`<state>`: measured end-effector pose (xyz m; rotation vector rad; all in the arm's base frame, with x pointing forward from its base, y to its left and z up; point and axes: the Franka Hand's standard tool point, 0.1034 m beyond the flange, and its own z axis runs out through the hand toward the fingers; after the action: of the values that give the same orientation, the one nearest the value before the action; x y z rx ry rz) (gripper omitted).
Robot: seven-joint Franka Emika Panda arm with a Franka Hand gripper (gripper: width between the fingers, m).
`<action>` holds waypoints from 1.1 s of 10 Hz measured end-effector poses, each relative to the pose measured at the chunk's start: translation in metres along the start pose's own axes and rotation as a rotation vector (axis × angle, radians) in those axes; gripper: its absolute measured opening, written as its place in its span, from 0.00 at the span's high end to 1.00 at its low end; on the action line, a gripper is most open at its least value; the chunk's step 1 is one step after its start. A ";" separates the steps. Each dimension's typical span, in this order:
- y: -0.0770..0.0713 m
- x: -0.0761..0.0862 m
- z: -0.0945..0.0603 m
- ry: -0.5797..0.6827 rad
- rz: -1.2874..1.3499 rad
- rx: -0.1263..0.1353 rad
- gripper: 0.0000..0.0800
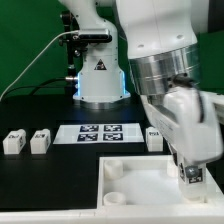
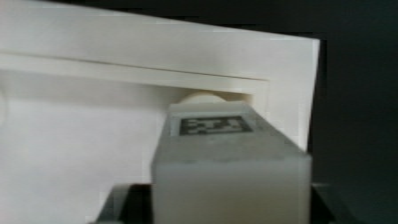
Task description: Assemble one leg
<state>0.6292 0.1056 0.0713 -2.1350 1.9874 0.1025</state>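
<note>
The leg (image 1: 189, 176) is sitting in the pincer (image 1: 188, 179). The pincer is squeezing it from both sides, so the pincer is closed on the leg. The leg is standing up tall, with its long side going straight up and down. Its black-and-white tag is facing the wrist camera.

The leg is hanging over the big white tray (image 1: 145, 186), at the corner near the exterior view's right. In the wrist view, the round end of the leg (image 2: 222, 160) is pointing at the tray (image 2: 107, 110), just inside the tray's edge. The leg is hiding the hole under it, so I cannot tell if the end is already touching the tray or is a little bit above it.

I think the arm is trying to put the leg into the corner hole. For that, the leg needs to be going straight down, with its round end right over the hole. If it is leaning or is a bit off to one side, it could bump the edge and not go in.

Three more legs are waiting on the tabletop: two (image 1: 13, 142) (image 1: 40, 142) at the exterior view's left, and one (image 1: 154, 140) just behind the tray. The marker board (image 1: 105, 133) is lying between them.
</note>
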 end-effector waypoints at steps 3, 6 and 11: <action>0.001 -0.007 0.001 -0.019 0.241 0.050 0.52; 0.004 -0.018 0.002 -0.003 -0.348 -0.005 0.30; 0.004 -0.014 0.002 0.024 -1.015 -0.038 0.19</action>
<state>0.6247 0.1197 0.0720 -2.8685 0.7082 -0.0589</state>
